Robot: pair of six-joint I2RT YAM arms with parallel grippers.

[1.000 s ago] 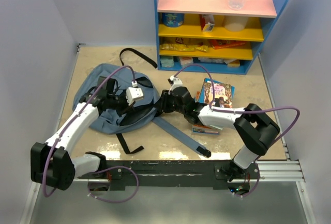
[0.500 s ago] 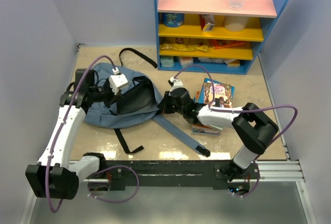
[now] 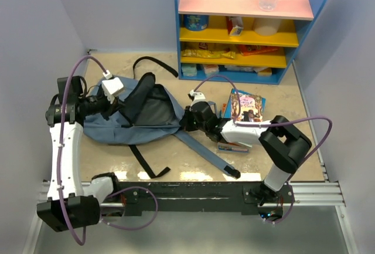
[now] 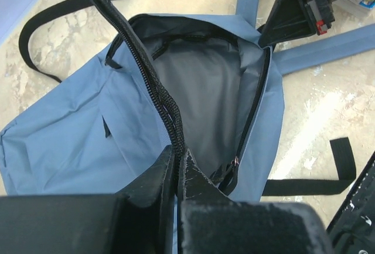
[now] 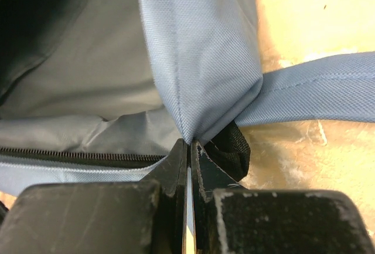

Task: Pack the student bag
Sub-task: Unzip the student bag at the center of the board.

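Observation:
The student bag (image 3: 114,129), a soft grey-blue backpack, lies on the table's left half with its main opening pulled wide. My left gripper (image 3: 121,105) is shut on the bag's black zipper edge (image 4: 153,84), holding that flap lifted above the grey lining (image 4: 214,101). The left fingers (image 4: 155,175) pinch the zipper between them. My right gripper (image 3: 183,121) is shut on a fold of the bag's fabric (image 5: 199,48) at its right end, where a padded shoulder strap (image 5: 316,92) joins. The right fingertips (image 5: 202,169) are pressed together on the cloth.
A colourful book (image 3: 246,106) lies right of the bag, and a second one (image 3: 233,146) lies under the right forearm. A blue shelf unit (image 3: 234,37) with snacks and bottles stands at the back. Black webbing straps (image 3: 140,163) and a shoulder strap (image 3: 205,154) trail toward the near edge.
The left arm has swung left and back, dragging the zipper edge with it and spreading the bag's mouth open. The right gripper has closed on the bag's fabric.

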